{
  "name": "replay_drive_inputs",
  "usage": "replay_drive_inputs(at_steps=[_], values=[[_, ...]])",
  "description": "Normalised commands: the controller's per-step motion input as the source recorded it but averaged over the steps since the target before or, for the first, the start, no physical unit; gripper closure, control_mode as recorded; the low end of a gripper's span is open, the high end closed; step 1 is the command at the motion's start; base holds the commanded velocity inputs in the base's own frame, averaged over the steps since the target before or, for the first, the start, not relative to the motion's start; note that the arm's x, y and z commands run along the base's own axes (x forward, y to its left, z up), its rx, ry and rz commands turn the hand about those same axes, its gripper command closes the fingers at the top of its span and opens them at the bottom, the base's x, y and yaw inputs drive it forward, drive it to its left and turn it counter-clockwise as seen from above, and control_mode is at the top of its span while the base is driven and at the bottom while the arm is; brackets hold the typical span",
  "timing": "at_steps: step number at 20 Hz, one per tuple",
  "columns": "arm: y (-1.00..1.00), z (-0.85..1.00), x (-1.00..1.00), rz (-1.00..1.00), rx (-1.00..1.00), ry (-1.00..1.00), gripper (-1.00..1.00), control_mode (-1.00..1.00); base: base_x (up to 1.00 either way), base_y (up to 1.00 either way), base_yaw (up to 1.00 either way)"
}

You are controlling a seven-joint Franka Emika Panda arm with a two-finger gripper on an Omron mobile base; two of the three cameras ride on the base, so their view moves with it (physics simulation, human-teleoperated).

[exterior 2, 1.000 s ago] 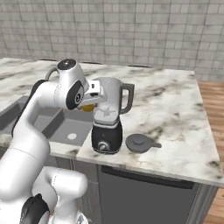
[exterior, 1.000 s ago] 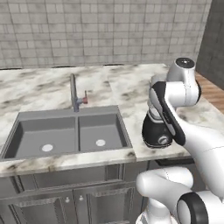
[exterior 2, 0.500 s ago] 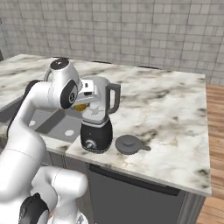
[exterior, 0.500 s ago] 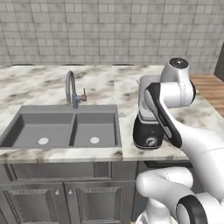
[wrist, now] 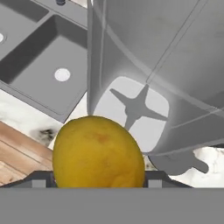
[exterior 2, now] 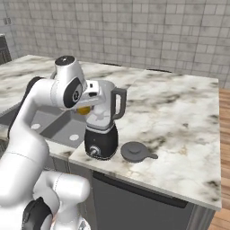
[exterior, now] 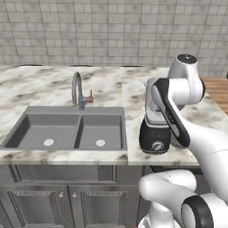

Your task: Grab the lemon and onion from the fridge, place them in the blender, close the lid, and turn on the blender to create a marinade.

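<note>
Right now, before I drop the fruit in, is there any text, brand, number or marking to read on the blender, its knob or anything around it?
None: no readable text in any view.
Black blender base: round silver knob, no legible marks.
Dark grey round lid: blank.
Yellow lemon: unmarked.

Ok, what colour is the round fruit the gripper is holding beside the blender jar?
Bright yellow with a faint orange tinge: the round lemon. The hand view shows it best.
</note>
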Motion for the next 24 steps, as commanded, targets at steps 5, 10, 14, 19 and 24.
replay_drive_inputs(at_steps=[5, 10, 14, 19, 24], values=[[0.0, 0.1, -0.23, 0.07, 0.0, -0.17, 1.0, -1.0, 0.0, 0.0, 0.0], [0.0, 0.32, -0.11, 0.01, 0.0, -0.2, 1.0, -1.0, 0.0, 0.0, 0.0], [0.0, 0.6, 0.0, 0.0, 0.0, -0.11, 1.0, -1.0, 0.0, 0.0, 0.0], [-0.01, 0.58, 0.11, 0.0, 0.0, -0.1, 1.0, -1.0, 0.0, 0.0, 0.0], [-0.2, 0.48, 0.36, 0.0, 0.02, -0.01, 1.0, -1.0, 0.0, 0.0, 0.0]])
